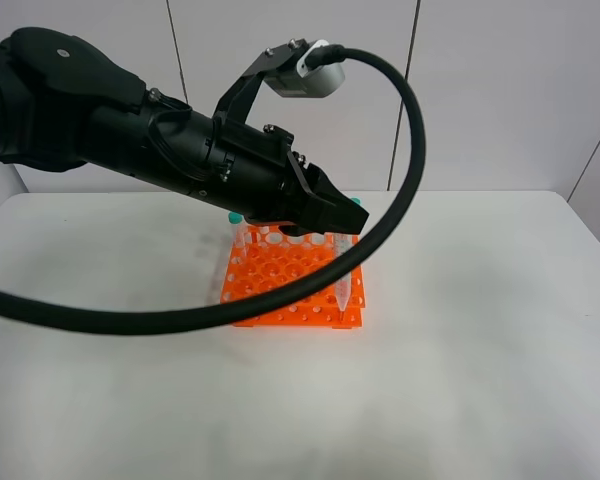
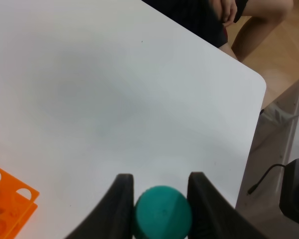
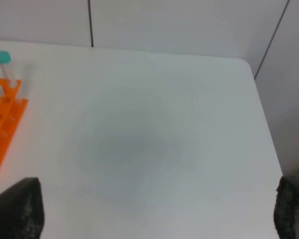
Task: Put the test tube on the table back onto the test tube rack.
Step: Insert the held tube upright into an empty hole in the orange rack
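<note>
Presently listed:

Left gripper point(image 1: 342, 222): jaws pinched on the teal cap of the test tube point(image 1: 342, 275).

Test tube: hangs nearly upright, tip down, over the near right corner of the test tube rack point(image 1: 280, 280). Whether the tip sits in a hole cannot be told.

Rack: orange, standing mid-table point(image 1: 130, 400). Other capped tubes point(image 1: 237, 222) stand along its far row.

Right gripper point(image 3: 154, 204): jaws spread wide and holding nothing, over bare tabletop beside the rack.
</note>
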